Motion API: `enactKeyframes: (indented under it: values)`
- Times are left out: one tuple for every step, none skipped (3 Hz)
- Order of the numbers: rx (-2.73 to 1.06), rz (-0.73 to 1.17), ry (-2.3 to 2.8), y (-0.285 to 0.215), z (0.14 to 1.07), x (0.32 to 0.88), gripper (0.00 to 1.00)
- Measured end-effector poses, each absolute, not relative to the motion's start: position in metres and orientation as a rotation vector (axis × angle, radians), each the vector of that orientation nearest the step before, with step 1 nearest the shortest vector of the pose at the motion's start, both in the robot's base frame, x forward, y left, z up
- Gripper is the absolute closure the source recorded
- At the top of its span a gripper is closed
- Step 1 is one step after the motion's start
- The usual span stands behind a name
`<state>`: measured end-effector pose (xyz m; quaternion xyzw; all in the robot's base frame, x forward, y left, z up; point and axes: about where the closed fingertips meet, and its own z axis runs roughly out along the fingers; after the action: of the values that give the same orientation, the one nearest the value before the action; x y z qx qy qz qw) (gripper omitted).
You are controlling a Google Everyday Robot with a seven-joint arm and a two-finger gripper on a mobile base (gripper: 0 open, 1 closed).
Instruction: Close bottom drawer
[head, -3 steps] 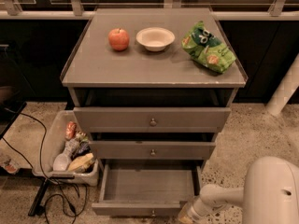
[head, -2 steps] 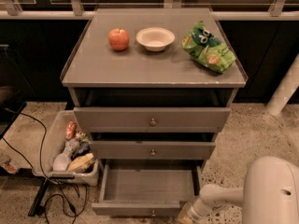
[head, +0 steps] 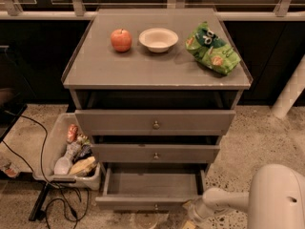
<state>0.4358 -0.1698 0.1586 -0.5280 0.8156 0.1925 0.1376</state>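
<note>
The bottom drawer (head: 151,184) of the grey-brown cabinet stands pulled out, and its wooden inside looks bare. Its flat front (head: 143,202) faces me with a small round knob (head: 156,206) near the lower edge of the view. My gripper (head: 191,217) is low at the bottom of the view, just right of the drawer's front right corner, at the end of the white arm (head: 224,199). Its tip is partly cut off by the frame edge.
The top drawer (head: 155,121) and middle drawer (head: 156,152) sit slightly out. An apple (head: 121,40), a white bowl (head: 158,38) and a green chip bag (head: 213,49) lie on the cabinet top. A bin of bottles and snacks (head: 71,154) and cables (head: 52,199) are at the left.
</note>
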Motion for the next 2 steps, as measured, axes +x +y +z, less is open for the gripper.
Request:
enactKeyframes:
  values:
    - [-1.484,0.539,2.330,-0.168,0.153,0.465,0.37]
    - [-1.460,0.492,2.302,-0.170,0.151,0.497,0.62]
